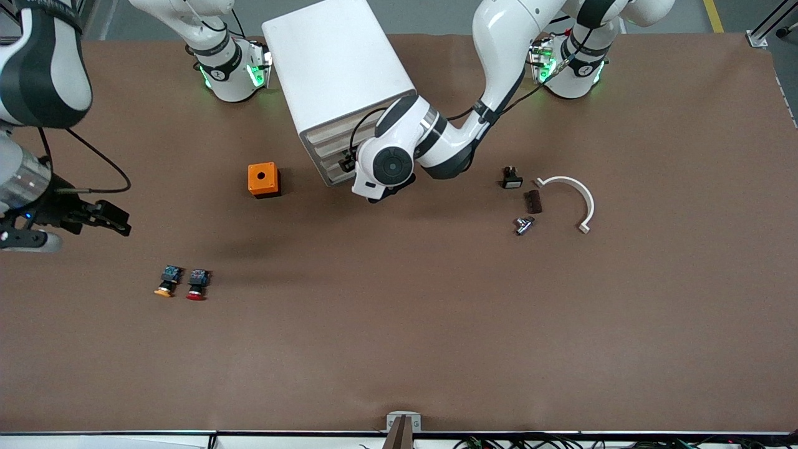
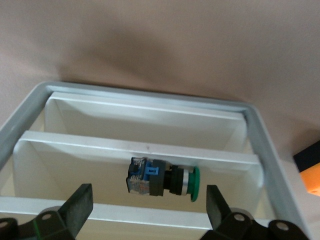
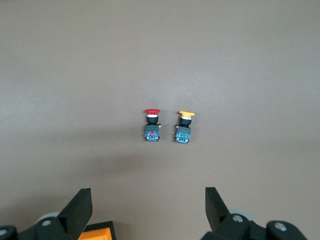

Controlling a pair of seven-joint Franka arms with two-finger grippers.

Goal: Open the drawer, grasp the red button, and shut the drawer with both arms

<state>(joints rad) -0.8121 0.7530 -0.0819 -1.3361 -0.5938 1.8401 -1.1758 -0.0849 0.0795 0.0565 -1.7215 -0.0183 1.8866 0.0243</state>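
Observation:
The white cabinet [image 1: 336,75] stands between the arms' bases. Its drawer [image 1: 324,154] sits flush with the three matching ones. My left gripper [image 2: 148,207] is open right in front of the drawer fronts, with nothing between its fingers; in the front view its wrist hides it. The red-capped button [image 1: 196,285] lies on the table toward the right arm's end, nearer the front camera than the cabinet. My right gripper [image 1: 115,219] hangs open and empty over the table at that end. In its wrist view the button [image 3: 152,125] lies ahead of the gripper [image 3: 148,210].
A green-capped button [image 2: 162,180] lies inside one cabinet tier. A yellow-capped twin [image 1: 167,282] sits beside the red one. An orange cube [image 1: 264,179] stands beside the cabinet. Toward the left arm's end lie a black part [image 1: 512,178], a metal fitting [image 1: 523,224] and a white curved piece [image 1: 586,194].

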